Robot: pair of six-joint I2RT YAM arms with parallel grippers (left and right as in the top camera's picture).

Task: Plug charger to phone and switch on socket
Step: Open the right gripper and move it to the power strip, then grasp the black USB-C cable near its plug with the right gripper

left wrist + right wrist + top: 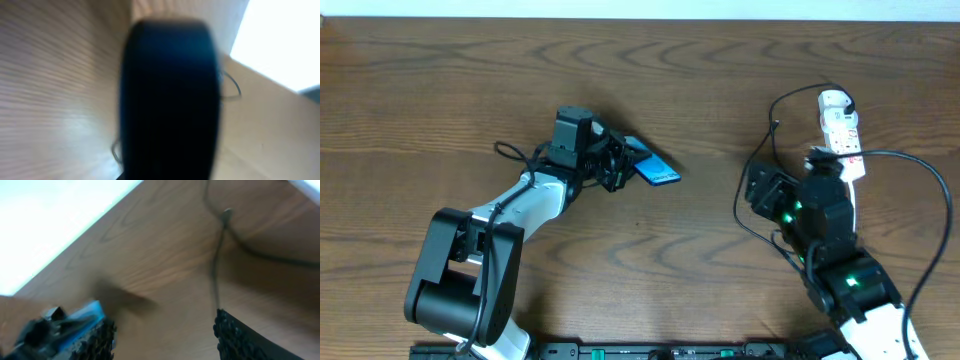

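My left gripper [618,162] is shut on one end of the phone [657,172], whose blue screen is tilted off the table at centre. In the left wrist view the phone is a dark blur [170,100] that hides the jaws. The right wrist view shows the phone [75,322] at far left. My right gripper [757,186] is open and empty [162,330], left of the white socket [840,128]. The thin black charger cable [772,112] loops from the socket's far end. Its plug tip [227,214] lies on the table ahead of the right fingers.
The wooden table [720,60] runs to a pale far edge [60,225]. A thicker black robot cable [932,180] arcs around the right arm. The socket's white cord [850,205] runs down beside the right arm. The left arm's base [542,353] stands at the front left.
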